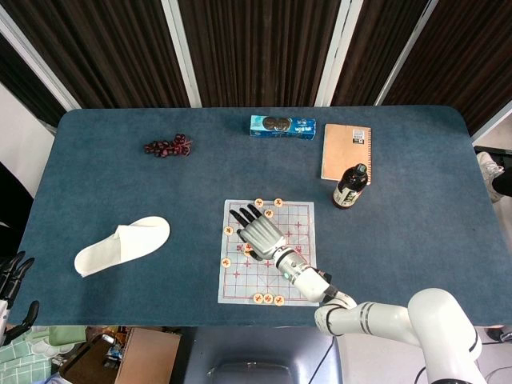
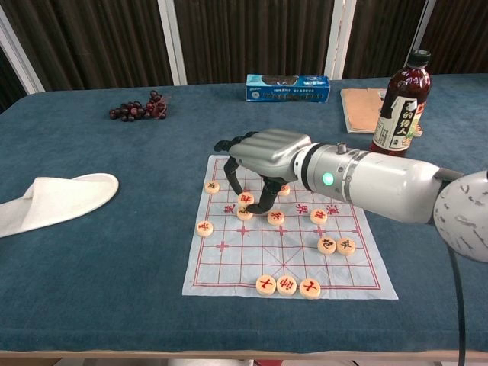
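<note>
Where curtains (image 1: 264,48) hang, blue table (image 1: 112,184) spreads.

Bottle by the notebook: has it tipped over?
No, the bottle stands upright with its cap on top, on the table beside the notebook, well away from the right hand.

Round, pale wooden chess pieces (image 2: 245,199) with red characters lie flat on the white gridded paper board (image 2: 358,274) — another is pinched between the hand's fingertips.
</note>
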Robot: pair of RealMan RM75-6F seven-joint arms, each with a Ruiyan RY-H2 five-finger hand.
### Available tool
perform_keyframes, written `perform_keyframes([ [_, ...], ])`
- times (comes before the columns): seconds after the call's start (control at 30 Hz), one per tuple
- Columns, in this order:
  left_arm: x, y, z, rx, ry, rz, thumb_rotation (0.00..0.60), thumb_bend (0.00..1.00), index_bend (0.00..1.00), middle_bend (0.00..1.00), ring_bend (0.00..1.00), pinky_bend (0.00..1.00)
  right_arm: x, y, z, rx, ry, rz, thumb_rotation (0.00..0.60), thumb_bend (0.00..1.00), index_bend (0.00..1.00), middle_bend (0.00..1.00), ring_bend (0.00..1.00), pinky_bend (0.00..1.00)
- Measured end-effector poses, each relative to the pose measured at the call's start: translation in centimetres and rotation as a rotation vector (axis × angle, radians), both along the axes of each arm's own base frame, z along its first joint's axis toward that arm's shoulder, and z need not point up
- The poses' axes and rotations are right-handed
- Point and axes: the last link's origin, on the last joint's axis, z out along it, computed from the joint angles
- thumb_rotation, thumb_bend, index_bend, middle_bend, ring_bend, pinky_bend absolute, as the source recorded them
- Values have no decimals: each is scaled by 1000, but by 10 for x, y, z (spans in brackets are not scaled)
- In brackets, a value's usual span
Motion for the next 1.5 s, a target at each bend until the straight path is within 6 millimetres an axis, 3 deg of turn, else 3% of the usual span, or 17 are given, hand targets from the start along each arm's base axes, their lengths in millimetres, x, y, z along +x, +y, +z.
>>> perform_keyframes([
  [0.6, -3, -10, 4, -2, -3, -7, 600, 453, 0, 0, 0, 0, 2, 10, -5, 12, 39, 18, 600, 464, 502, 49, 0, 0],
  [0.87, 0, -6, 1, -18, -12, -22, 600, 453, 0, 0, 0, 0, 4, 15, 10, 7, 0, 35, 600, 464, 436, 27, 0, 0],
  [1.0, 4, 6, -1, -7, -11, -20, 600, 453, 0, 0, 0, 0, -1, 23, 34, -17, -48, 48, 600, 464, 253, 0, 0, 0],
  [1.07, 4, 8, -1, 7, -7, -15, 600, 453, 0, 0, 0, 0, -9, 32, 57, -49, -89, 50, 600, 464, 138, 0, 0, 0],
  [1.17, 4, 7, 0, 19, -4, -7, 600, 453, 0, 0, 0, 0, -38, 50, 99, -133, -136, 24, 600, 424, 11, 0, 0, 0],
  [1.27, 4, 6, -1, 18, 5, -4, 600, 453, 0, 0, 0, 0, -90, 82, 145, -240, -140, -69, 600, 362, 0, 0, 0, 0],
  [1.43, 6, 4, -7, 18, 24, -16, 600, 452, 0, 0, 0, 0, -182, 165, 205, -421, -163, -324, 600, 353, 0, 0, 0, 0],
  [1.5, 6, 3, -9, 15, 28, -17, 600, 452, 0, 0, 0, 0, -206, 192, 220, -464, -180, -385, 600, 353, 0, 0, 0, 0],
])
